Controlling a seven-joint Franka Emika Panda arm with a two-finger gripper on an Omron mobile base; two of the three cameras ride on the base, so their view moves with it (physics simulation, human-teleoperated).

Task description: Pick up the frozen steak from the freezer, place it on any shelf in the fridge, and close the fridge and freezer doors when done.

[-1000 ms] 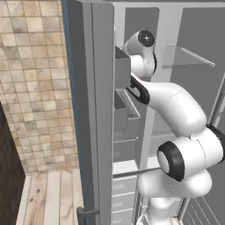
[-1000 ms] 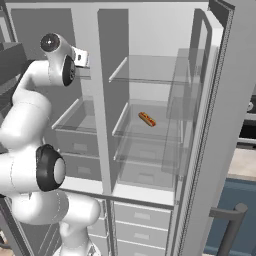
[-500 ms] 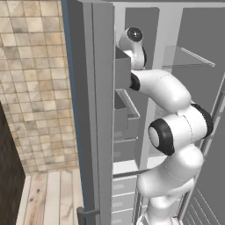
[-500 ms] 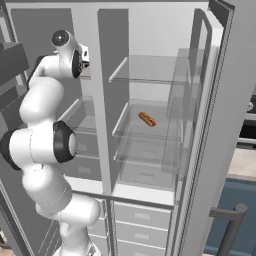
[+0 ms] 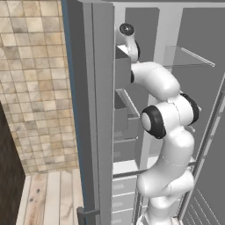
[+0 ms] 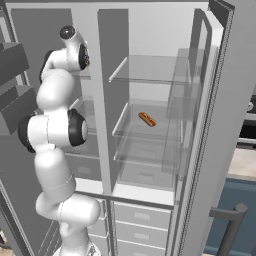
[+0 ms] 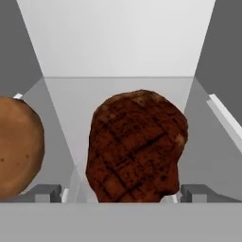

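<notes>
The steak (image 7: 137, 146) lies on a clear glass shelf of the freezer (image 5: 125, 105), dead ahead of the hand and large in the hand view, its dark red-brown, grid-scored face upright between the two fingers (image 7: 201, 193), whose grey tips rise low on either side of it. The fingers are spread wide and released, with nothing between them yet; whether a tip already touches the meat I cannot tell. Just beside the steak, on the left of the hand view, sits a rounder brown lump (image 7: 19, 146), apart from it by a narrow gap. Over the last second the arm (image 5: 165, 132) has swung from a bent pose in front of the unit to a tall, stretched one, its wrist reaching high into the narrow compartment, so the approach looks nearly finished and the grasp seems the step in hand. The next move probably calls for a short push forward and a squeeze, keeping clear of the brown neighbour. In the right base view the fridge (image 6: 150, 125) stands open, its glass shelf (image 6: 150, 131) carrying only an orange sausage (image 6: 147, 119), so there is room to set the steak down. Both doors (image 6: 220, 130) remain open, to be shut last.
</notes>
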